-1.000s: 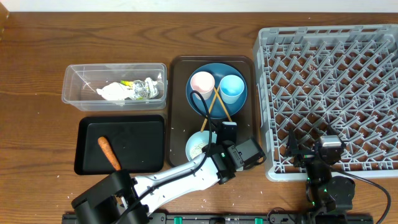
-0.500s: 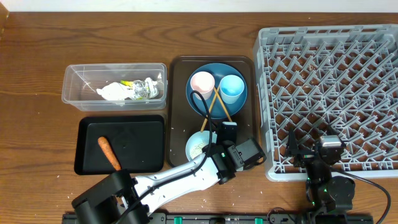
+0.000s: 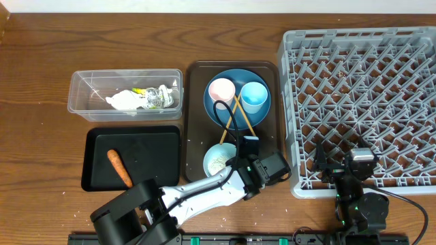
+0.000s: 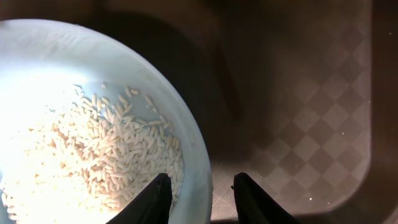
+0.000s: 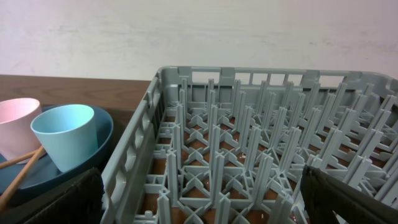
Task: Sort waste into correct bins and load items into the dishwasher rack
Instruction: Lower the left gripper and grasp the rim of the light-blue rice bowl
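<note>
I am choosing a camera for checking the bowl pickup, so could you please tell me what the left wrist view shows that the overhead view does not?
Only the left wrist view shows the fingers of the left gripper standing apart astride the rim of the pale-blue bowl, and the checkered floor of the brown tray. Only the overhead view shows the carrot on the black tray, crumpled waste in the clear tub, the pink cup, light-blue cup and grey rack. Both show the bowl, its rice and the brown tray.
</note>
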Motion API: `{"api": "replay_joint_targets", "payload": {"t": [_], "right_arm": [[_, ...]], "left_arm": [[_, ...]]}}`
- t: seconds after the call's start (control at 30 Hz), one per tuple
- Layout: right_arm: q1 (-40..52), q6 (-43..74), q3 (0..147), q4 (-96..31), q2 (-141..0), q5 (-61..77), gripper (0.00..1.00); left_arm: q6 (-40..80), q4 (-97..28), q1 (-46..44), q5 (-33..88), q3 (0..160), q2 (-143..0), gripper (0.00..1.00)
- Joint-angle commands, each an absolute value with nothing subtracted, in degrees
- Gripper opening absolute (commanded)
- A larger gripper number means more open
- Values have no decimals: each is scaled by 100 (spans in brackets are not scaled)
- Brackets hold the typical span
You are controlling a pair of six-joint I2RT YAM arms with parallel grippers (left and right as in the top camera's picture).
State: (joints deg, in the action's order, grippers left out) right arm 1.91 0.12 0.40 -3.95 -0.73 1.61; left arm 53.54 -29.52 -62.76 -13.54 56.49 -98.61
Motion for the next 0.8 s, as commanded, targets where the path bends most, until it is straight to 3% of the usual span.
{"api": "replay_joint_targets", "payload": {"t": [0.0, 0.3, 0.5, 0.77], "right_arm": [[152, -73, 32, -414, -67, 152, 99], [152, -73, 32, -414, -67, 152, 99], [152, -73, 32, -414, -67, 152, 99], [152, -73, 32, -414, -67, 152, 99]], "left_arm": [[5299, -2971, -6296, -1466, 5561, -9867, 34], [5299, -2971, -6296, -1468, 5561, -9867, 28], [5299, -2989, -6296, -1466, 5561, -9867, 9], [5301, -3063, -6296, -1463, 5561, -9867, 6]]}}
